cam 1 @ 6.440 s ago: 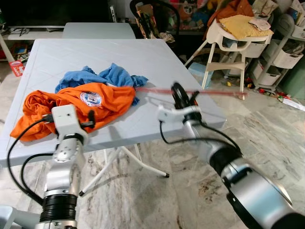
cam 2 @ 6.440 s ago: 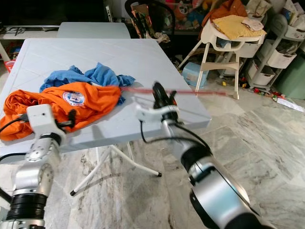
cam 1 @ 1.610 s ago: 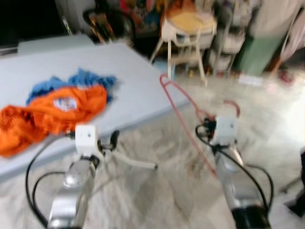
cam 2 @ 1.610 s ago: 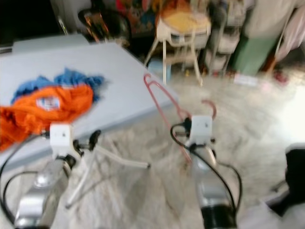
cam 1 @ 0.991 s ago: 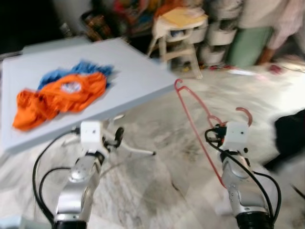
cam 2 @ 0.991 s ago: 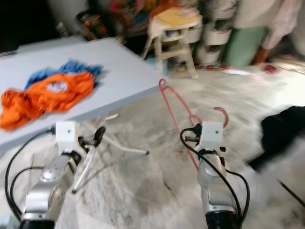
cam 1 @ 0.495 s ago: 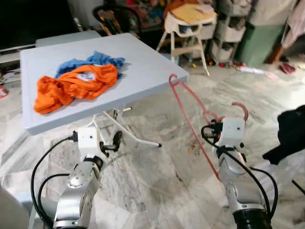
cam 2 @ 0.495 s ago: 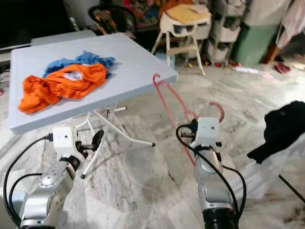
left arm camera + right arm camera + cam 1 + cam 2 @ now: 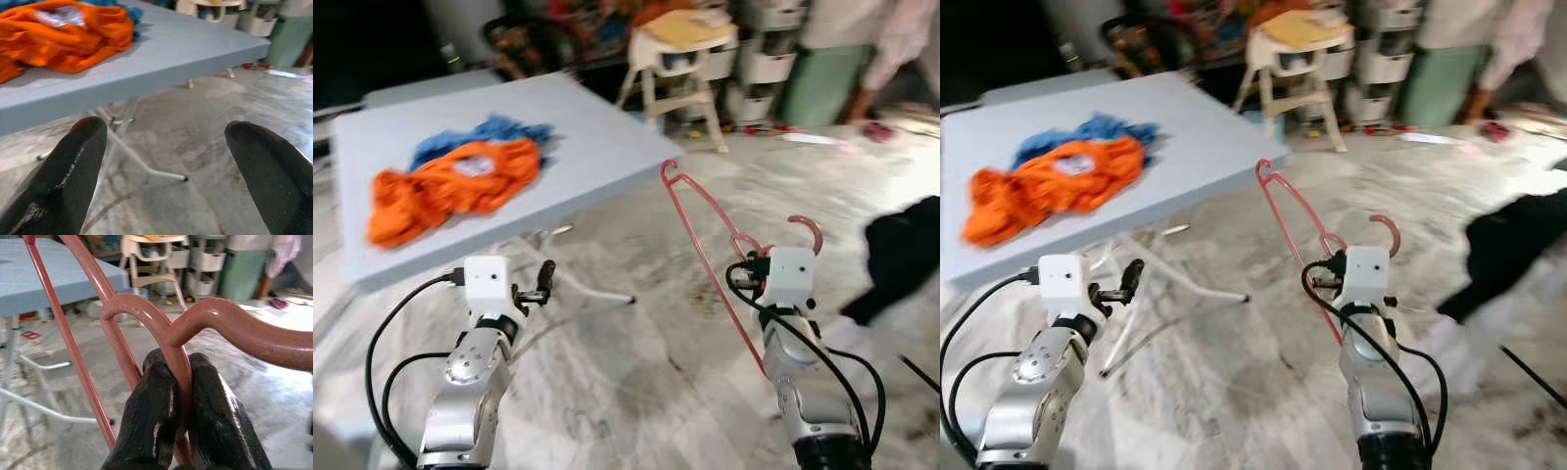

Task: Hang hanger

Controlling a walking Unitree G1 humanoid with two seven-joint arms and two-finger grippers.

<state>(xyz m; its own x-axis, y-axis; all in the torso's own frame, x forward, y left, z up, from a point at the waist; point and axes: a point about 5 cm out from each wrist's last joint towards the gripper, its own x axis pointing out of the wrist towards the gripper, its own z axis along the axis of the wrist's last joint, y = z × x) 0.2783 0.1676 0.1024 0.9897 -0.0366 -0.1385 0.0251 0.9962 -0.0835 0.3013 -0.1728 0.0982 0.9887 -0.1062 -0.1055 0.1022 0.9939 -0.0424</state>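
A red hanger (image 9: 710,257) stands up in the air over the marble floor, hook (image 9: 808,227) to the right. My right gripper (image 9: 179,366) is shut on the hanger's neck just under the hook, and its wrist box (image 9: 791,275) sits in front of the fingers in the eye views. My left gripper (image 9: 165,144) is open with nothing between its fingers, held low beside the grey table (image 9: 607,147). An orange shirt (image 9: 450,184) and a blue cloth (image 9: 487,132) lie on that table.
A white high chair (image 9: 680,44) and storage drawers (image 9: 766,59) stand behind the table. A black garment (image 9: 901,257) hangs at the right edge. The table's white folding legs (image 9: 578,289) are near my left gripper. Open marble floor lies ahead.
The hanger has been lifted off the table and carried out over the floor. In the last half second the view shifted and blurred; both grippers keep their pose.
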